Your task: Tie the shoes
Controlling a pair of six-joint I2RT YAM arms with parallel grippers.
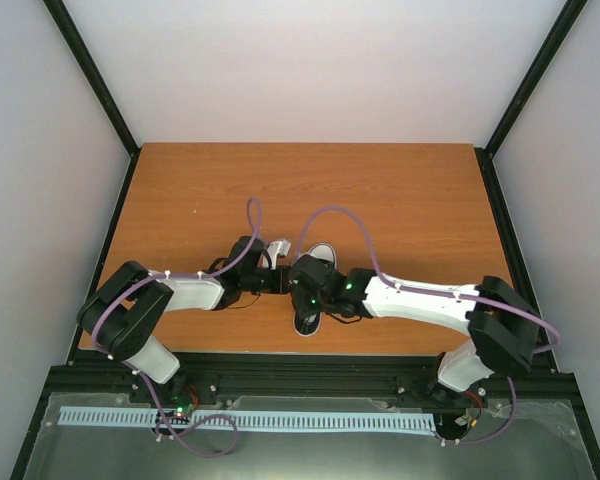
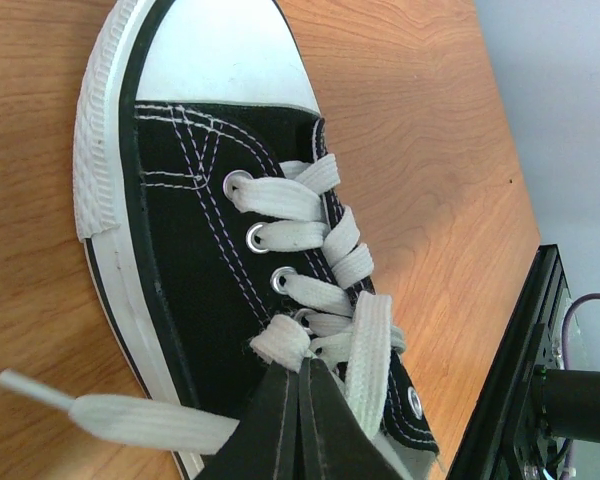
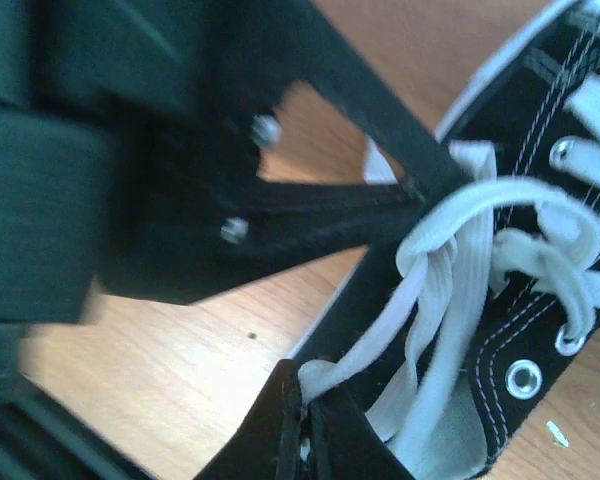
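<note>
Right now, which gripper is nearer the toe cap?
Left. The left gripper pinches lace mid-shoe, closer to the toe cap; right gripper pinches lace back by the top eyelet.

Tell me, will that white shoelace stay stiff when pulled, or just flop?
Probably floppy: the flat lace loops and bends over the shoe. Likely light, since the left gripper pinches it with its tips alone. Its woven surface probably grips well rather than slipping.

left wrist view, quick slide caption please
Left pincer shut on a white lace of the black sneaker on a wooden table.
</note>
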